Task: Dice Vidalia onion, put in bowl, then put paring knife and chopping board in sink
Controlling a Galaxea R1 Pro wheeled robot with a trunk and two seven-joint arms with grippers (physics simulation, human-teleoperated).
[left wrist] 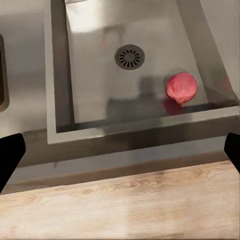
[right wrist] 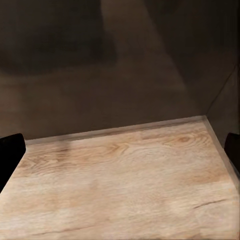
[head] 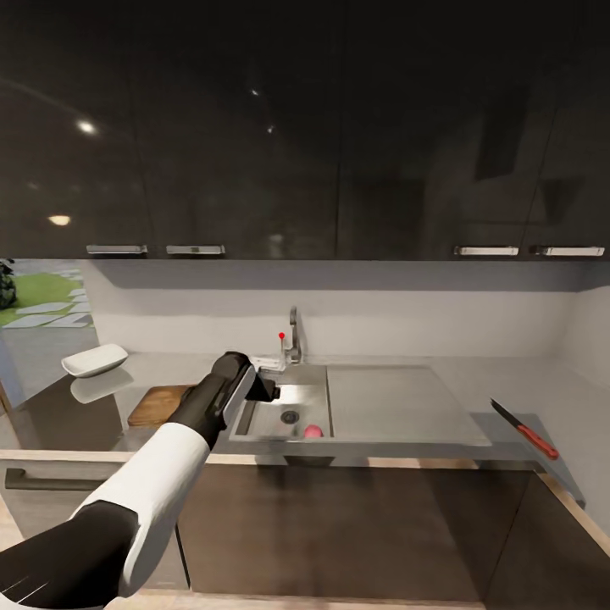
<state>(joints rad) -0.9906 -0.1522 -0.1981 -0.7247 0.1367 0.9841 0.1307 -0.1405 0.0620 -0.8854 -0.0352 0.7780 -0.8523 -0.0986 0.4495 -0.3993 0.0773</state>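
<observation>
From my head camera, my left arm [head: 161,474] reaches up from 7 o'clock, its gripper [head: 264,390] hanging over the sink [head: 407,407] at the basin's left edge. I cannot tell the finger gap from there. The left wrist view settles it: the two dark fingertips [left wrist: 10,157] sit at opposite edges, spread wide, gripping nothing, with pale wood floor and the counter's front edge nearest the lens.

Past that edge, the onion [left wrist: 181,87] lies on the basin floor, close to the near wall and apart from the round drain [left wrist: 129,56]. The head view catches it only as a pink sliver [head: 313,430] behind the sink's front rim.

The right wrist view looks at wood floor [right wrist: 125,185] and a dark cabinet front [right wrist: 100,65]; the right gripper [right wrist: 120,150] has its fingertips [right wrist: 11,152] wide apart too, empty.

On the countertop [head: 508,381], the knife [head: 525,429] lies at 3 o'clock, well right of the drainboard. The board [head: 157,405] rests left of the sink, partly behind my arm. Farther back at 10 o'clock sits the bowl [head: 94,359]. The tap [head: 293,337] with its red knob stands behind the basin, under dark wall cabinets [head: 305,127].
</observation>
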